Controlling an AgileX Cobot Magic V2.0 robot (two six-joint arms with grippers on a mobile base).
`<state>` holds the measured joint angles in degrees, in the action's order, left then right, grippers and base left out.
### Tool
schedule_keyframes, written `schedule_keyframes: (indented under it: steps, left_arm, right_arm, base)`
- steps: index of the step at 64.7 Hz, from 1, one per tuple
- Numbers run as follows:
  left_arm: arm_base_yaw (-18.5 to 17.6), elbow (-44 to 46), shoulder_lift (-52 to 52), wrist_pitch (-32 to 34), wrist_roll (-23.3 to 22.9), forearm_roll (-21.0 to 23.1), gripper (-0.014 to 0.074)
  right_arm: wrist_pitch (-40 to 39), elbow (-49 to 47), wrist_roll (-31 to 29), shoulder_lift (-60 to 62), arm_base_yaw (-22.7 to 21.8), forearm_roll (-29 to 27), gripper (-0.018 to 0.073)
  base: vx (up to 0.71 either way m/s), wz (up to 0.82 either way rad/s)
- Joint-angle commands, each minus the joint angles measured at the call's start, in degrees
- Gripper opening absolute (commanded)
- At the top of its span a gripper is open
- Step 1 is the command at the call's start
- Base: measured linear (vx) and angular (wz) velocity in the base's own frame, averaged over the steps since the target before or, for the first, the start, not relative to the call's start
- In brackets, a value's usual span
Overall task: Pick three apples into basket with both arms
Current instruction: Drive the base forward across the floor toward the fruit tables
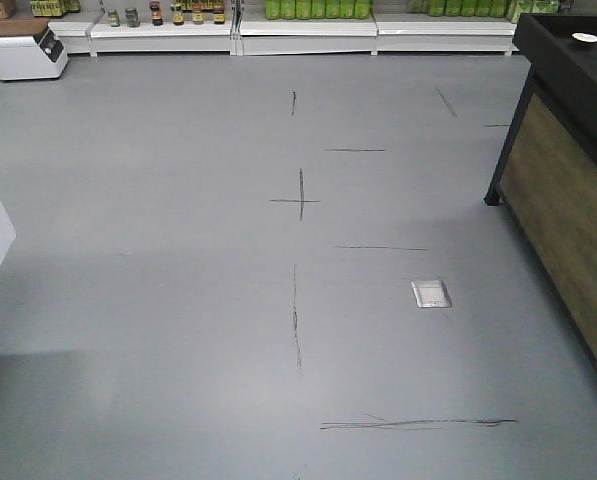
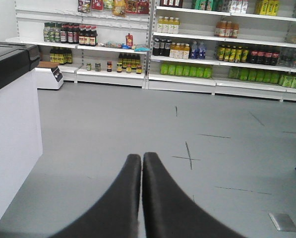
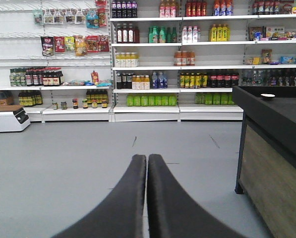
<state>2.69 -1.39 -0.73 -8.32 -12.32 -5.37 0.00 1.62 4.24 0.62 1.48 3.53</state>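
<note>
I see my left gripper [image 2: 142, 156] and right gripper [image 3: 147, 158] both pinched tight together. Bottles [image 3: 148, 100] fill the shelves [image 3: 145, 108]; their labels are too small to read.

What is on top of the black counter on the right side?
A small white dish stands on the counter, near its far end. The top runs past the right edge of the pictures, so whatever lies there cannot be seen.

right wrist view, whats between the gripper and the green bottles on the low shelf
Only grey floor with thin dark marks lies between the right gripper and the green bottles, in the right wrist view.
</note>
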Motion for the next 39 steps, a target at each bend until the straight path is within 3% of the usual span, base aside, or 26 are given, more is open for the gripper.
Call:
schedule_keyframes:
  steps: [1, 39]
  left_arm:
    - [0.2, -1.4, -0.9, 4.7, -0.3, 0.4, -0.0008]
    - [0.2, -1.4, -0.9, 4.7, -0.3, 0.4, -0.0008]
  right_arm:
    - [-4.2, 0.8, -0.5, 0.6, -0.3, 0.0, -0.0005]
    - [-4.2, 0.8, -0.5, 0.6, -0.3, 0.0, -0.0005]
  base:
    - [0.00, 0.00]
    - [0.00, 0.00]
